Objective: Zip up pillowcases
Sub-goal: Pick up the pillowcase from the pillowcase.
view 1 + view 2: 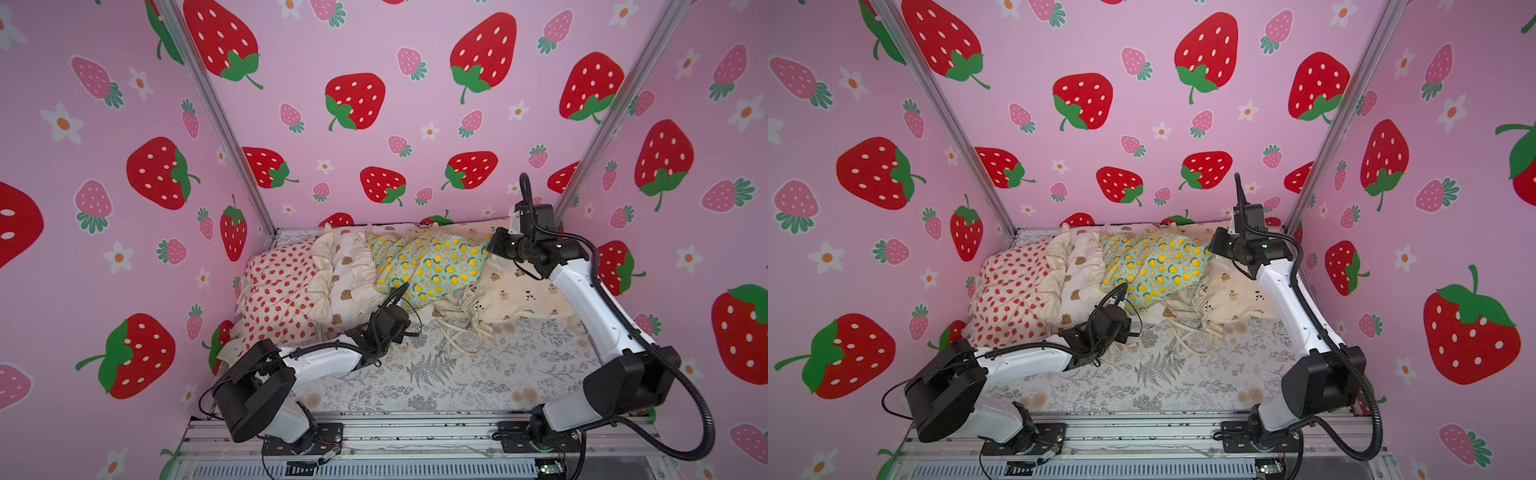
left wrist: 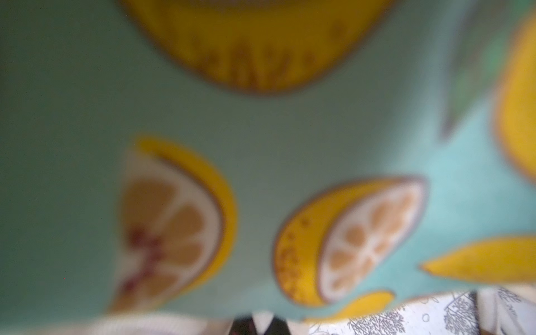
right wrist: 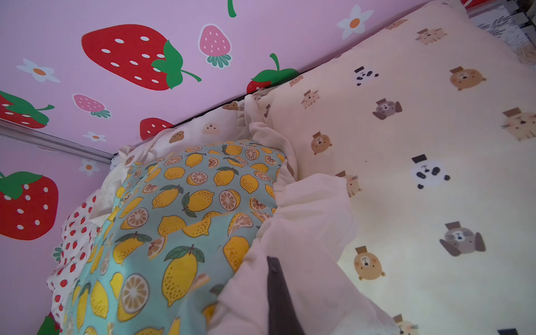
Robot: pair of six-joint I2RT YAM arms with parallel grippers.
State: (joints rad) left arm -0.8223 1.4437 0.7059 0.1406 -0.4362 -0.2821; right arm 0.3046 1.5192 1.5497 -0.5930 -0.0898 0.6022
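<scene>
The lemon pillowcase (image 1: 432,262), mid-row among the pillowcases (image 1: 278,291), spans both arms. The left hand (image 1: 400,291) is closed at its near corner, grip contents unclear. The right hand (image 1: 492,246) is pinched on the cream ruffle (image 3: 304,217) at its far corner. Its long edge runs hand to hand.

Heads up, your only open lane is the middle and near strip of the counter (image 1: 415,432), over the bare fern sheet (image 1: 478,374). The far edge is jammed almost side to side with pillowcases (image 1: 278,291), the lemon pillowcase (image 1: 432,262) humped highest, and loose cream cords (image 1: 453,330) spill out in front. The left arm (image 1: 324,359) lies low across the near-left corner, the right arm (image 1: 590,303) runs along the right edge. Pink walls (image 1: 374,124) box in three sides.
</scene>
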